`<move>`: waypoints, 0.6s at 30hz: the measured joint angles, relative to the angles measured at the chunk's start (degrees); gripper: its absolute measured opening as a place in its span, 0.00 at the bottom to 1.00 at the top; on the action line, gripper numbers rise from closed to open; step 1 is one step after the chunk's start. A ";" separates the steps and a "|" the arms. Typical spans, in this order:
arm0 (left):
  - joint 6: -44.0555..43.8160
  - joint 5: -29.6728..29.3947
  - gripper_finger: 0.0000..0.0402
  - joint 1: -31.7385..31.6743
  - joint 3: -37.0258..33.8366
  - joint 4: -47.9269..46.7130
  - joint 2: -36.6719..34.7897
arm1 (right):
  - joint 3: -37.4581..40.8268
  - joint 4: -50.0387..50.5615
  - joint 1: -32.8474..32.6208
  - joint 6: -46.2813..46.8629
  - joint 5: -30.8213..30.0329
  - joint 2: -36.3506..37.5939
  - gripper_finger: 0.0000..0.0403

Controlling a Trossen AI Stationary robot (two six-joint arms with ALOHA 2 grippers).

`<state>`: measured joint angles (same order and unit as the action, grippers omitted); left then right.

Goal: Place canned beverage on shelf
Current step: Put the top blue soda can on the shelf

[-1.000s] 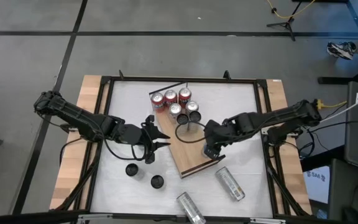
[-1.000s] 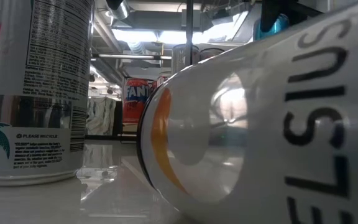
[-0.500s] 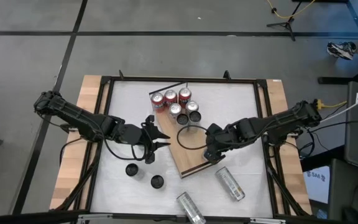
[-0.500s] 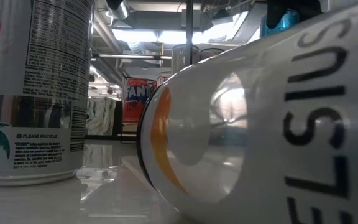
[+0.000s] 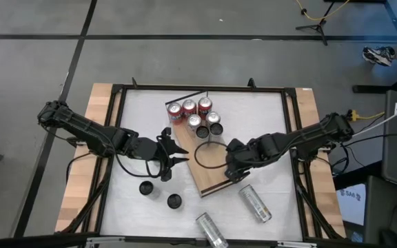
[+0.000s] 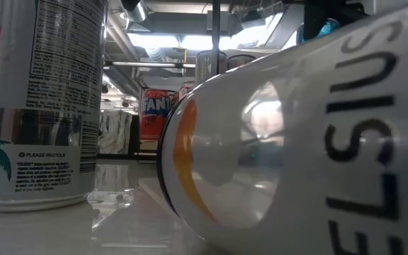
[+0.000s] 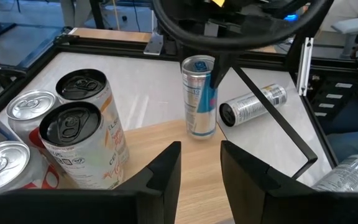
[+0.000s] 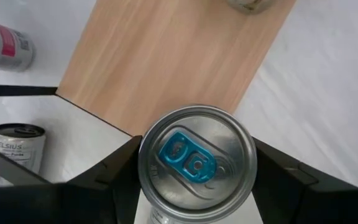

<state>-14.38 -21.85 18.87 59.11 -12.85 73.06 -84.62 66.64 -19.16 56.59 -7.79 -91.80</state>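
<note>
A silver can with a blue tab (image 8: 196, 163) stands upright over the near part of the shelf (image 5: 202, 165), a light-brown board lying aslant on the white table. My right gripper (image 5: 234, 170) is shut on this can. Whether the can's base (image 7: 201, 132) touches the board I cannot tell. Several cans (image 5: 197, 116) stand on the shelf's far end. My left gripper (image 7: 201, 177) hovers open over the shelf's left edge, with nothing between its fingers. My right gripper pinches the can's upper wall just under the rim (image 8: 143, 163) between its two fingers, one on each side. The fingers (image 7: 219, 65) come steeply from above. The can hangs upright below them, its tab end up.
Two dark-topped cans (image 5: 145, 187) (image 5: 174, 200) stand on the table left of the shelf's near end. Two silver cans lie on their sides (image 5: 255, 203) (image 5: 211, 231) near the front edge. A black frame (image 5: 291, 124) rims the table.
My right gripper has shifted slightly toward the table's near-left with the can and rolled a little at the wrist; the can stays upright.
</note>
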 joint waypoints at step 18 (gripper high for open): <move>0.01 0.00 0.26 0.02 0.00 0.01 0.00 | 0.02 0.84 -0.01 -1.50 1.32 -0.28 0.58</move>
<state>-14.37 -21.85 18.90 59.11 -12.84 73.06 -84.60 67.48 -19.17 55.09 -6.47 -92.07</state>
